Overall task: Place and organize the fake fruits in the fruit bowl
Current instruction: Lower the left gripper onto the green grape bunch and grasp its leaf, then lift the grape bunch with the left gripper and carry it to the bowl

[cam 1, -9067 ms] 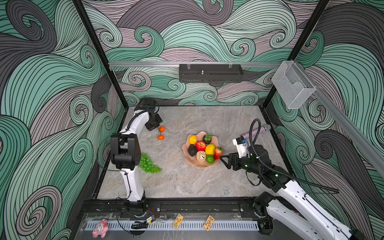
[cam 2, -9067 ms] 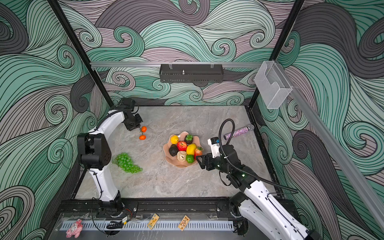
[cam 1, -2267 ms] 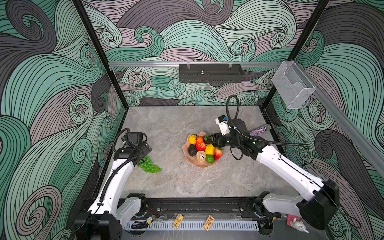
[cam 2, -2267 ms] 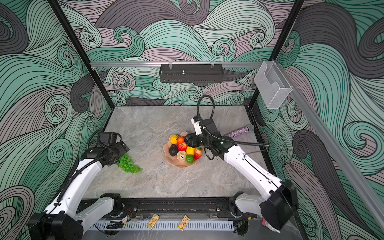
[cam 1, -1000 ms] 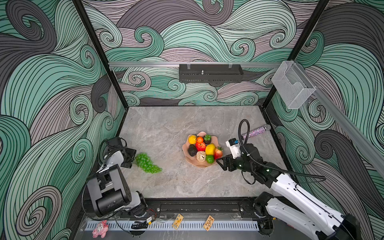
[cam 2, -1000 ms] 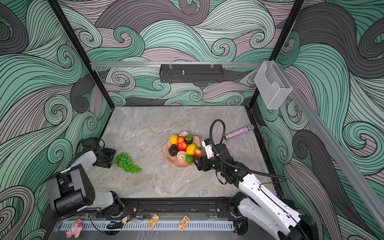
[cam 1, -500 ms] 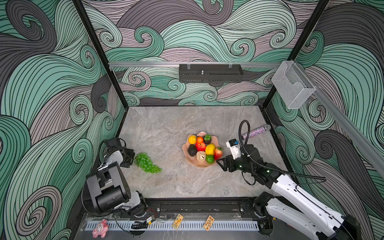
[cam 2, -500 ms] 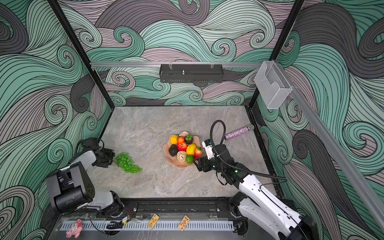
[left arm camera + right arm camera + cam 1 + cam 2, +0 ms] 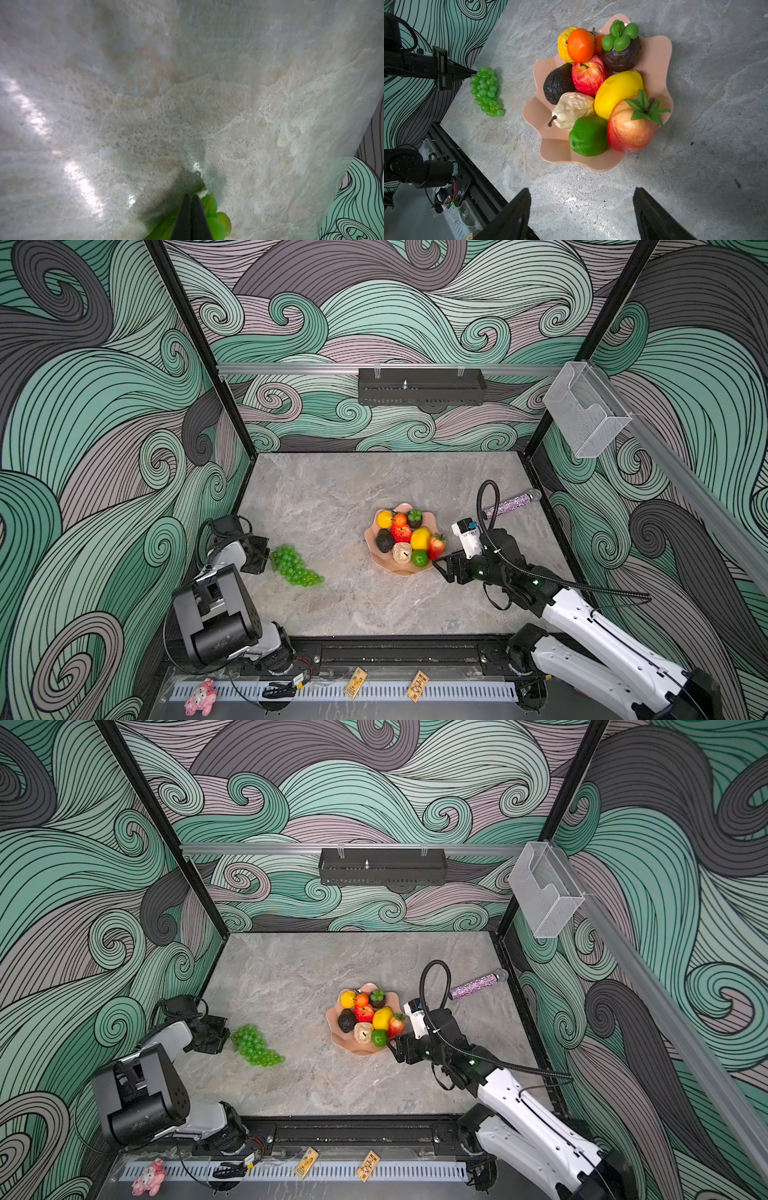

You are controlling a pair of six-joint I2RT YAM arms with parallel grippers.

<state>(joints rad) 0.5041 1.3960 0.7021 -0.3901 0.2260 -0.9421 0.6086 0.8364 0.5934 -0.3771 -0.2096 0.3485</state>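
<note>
A: Grape bunch (image 9: 296, 568)?
B: On the worktop (image 9: 353, 489), lower left of the frame, well apart from the fruit bowl (image 9: 399, 570); left hand (image 9: 269, 556) clenched at its stem end.
A: Right hand (image 9: 442, 564)?
B: Released, empty, just right of the bowl holding the other fake fruits (image 9: 401, 533).

Marble tabletop (image 9: 332, 497) with fruit bowl (image 9: 395, 568), green grape bunch (image 9: 295, 568), glittery cylinder (image 9: 508, 506).
</note>
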